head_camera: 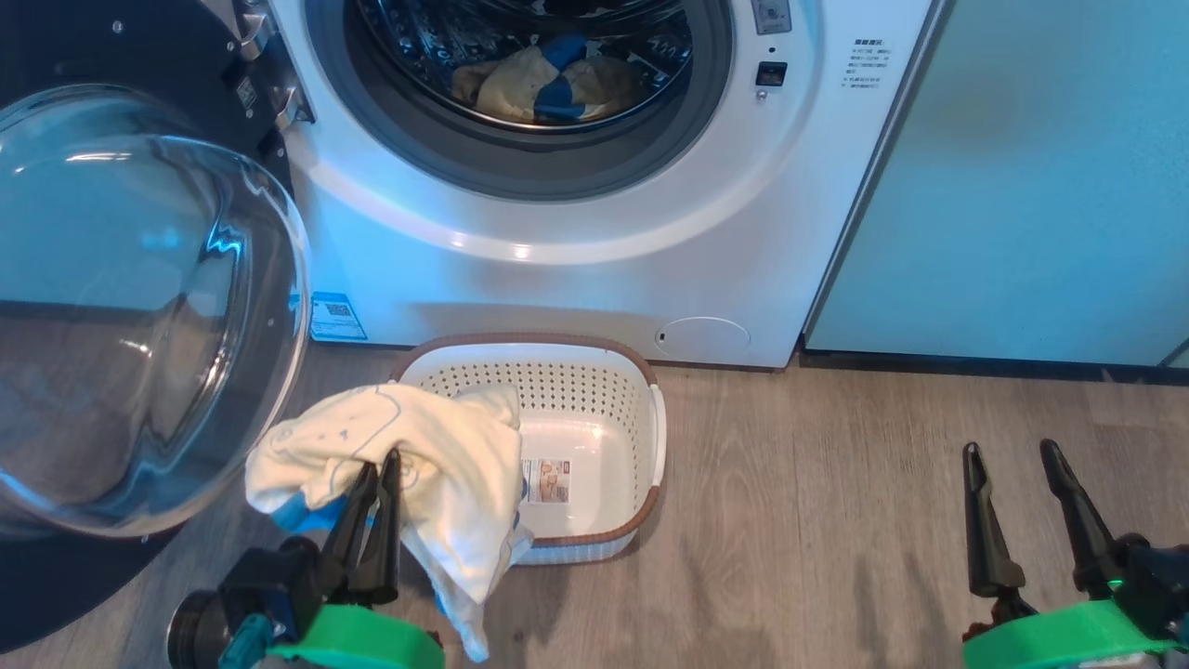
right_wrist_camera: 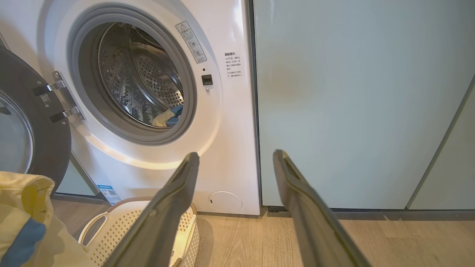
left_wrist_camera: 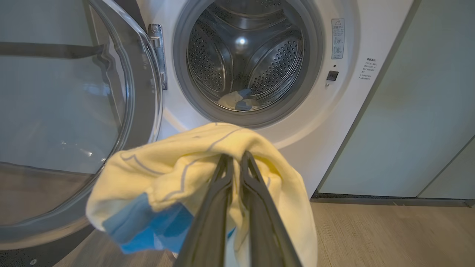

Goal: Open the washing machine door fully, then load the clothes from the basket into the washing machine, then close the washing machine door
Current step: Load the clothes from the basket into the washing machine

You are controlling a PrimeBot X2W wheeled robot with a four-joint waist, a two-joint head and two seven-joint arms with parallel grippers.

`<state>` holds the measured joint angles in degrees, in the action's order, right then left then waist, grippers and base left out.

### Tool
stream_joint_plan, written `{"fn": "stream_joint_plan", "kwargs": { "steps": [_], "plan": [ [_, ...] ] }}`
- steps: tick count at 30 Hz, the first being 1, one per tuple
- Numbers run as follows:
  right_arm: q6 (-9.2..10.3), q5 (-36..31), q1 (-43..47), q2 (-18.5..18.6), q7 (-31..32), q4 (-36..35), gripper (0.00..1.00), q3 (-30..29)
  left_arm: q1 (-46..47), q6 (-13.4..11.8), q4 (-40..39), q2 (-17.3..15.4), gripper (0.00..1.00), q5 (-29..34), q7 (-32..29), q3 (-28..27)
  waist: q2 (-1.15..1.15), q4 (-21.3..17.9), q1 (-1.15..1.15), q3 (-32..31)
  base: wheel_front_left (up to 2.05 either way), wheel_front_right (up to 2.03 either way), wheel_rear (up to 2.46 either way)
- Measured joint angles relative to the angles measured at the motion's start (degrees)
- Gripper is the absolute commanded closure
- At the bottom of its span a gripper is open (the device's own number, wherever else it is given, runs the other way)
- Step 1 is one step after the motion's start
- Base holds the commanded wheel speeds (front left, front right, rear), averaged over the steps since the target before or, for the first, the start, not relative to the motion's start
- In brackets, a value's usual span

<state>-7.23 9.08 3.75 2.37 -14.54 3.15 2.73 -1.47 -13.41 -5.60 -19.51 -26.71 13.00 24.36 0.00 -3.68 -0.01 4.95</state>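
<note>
My left gripper (head_camera: 379, 462) (left_wrist_camera: 234, 158) is shut on the clothes (head_camera: 418, 465) (left_wrist_camera: 193, 174), a pale cream-yellow garment with thin lines and a blue patch, hanging over the left end of the basket (head_camera: 594, 372). The basket (right_wrist_camera: 122, 226) sits on the floor before the washing machine (head_camera: 650, 232) (left_wrist_camera: 334, 111) (right_wrist_camera: 230, 141). The washing machine door (head_camera: 139, 307) (left_wrist_camera: 74, 111) (right_wrist_camera: 41, 137) stands swung open to the left. Another cream and blue garment (head_camera: 548, 84) (left_wrist_camera: 237, 100) (right_wrist_camera: 169, 116) lies in the drum. My right gripper (head_camera: 1012, 455) (right_wrist_camera: 235, 159) is open and holds nothing, low at the right.
Pale teal cabinets (head_camera: 1022, 186) (right_wrist_camera: 352, 104) stand right of the machine. Wood floor (head_camera: 817, 520) stretches between the basket and my right gripper. The open door's glass bowl bulges toward me at the left.
</note>
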Motion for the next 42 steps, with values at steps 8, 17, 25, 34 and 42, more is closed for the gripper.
{"fn": "stream_joint_plan", "kwargs": {
  "steps": [8, 17, 25, 34, 42],
  "plan": [
    [0.0, 0.0, 0.0, 0.0, 0.2, -0.1, 0.0, 0.6, -0.1, -0.2, -0.1, -0.2, 1.0, 0.0, -0.5, 0.2, 0.0, 0.1, 0.01, -0.3, 0.0, 0.0, 0.0],
    [0.0, 0.0, 0.0, 0.0, 0.3, -0.2, 0.0, 0.9, 0.0, -0.2, -0.1, -0.4, 1.0, 0.0, -1.0, 0.2, 0.0, 0.2, 0.01, 0.4, 0.0, 0.0, 0.0],
    [0.0, 0.6, -0.7, 0.0, 0.3, -0.5, 0.0, 1.6, 3.5, 0.3, 1.4, -0.5, 1.0, -0.6, -1.9, 0.1, 0.0, -0.4, 0.01, 2.7, 0.0, 0.0, 0.0],
    [0.0, 2.0, -3.3, 0.0, 0.2, -1.0, 0.0, 2.3, 12.1, 2.6, 4.4, -0.5, 1.0, -1.7, -3.6, -0.1, 0.0, -2.4, 0.01, 7.4, 0.0, 0.0, 0.0],
    [0.0, 4.4, -7.3, 0.0, 0.1, -2.4, 0.0, 3.0, 22.8, 5.7, 10.6, -1.0, 1.0, -3.1, -6.7, -0.8, -0.01, -5.3, 0.02, 13.4, 0.0, 0.0, 0.0]
  ]
}}
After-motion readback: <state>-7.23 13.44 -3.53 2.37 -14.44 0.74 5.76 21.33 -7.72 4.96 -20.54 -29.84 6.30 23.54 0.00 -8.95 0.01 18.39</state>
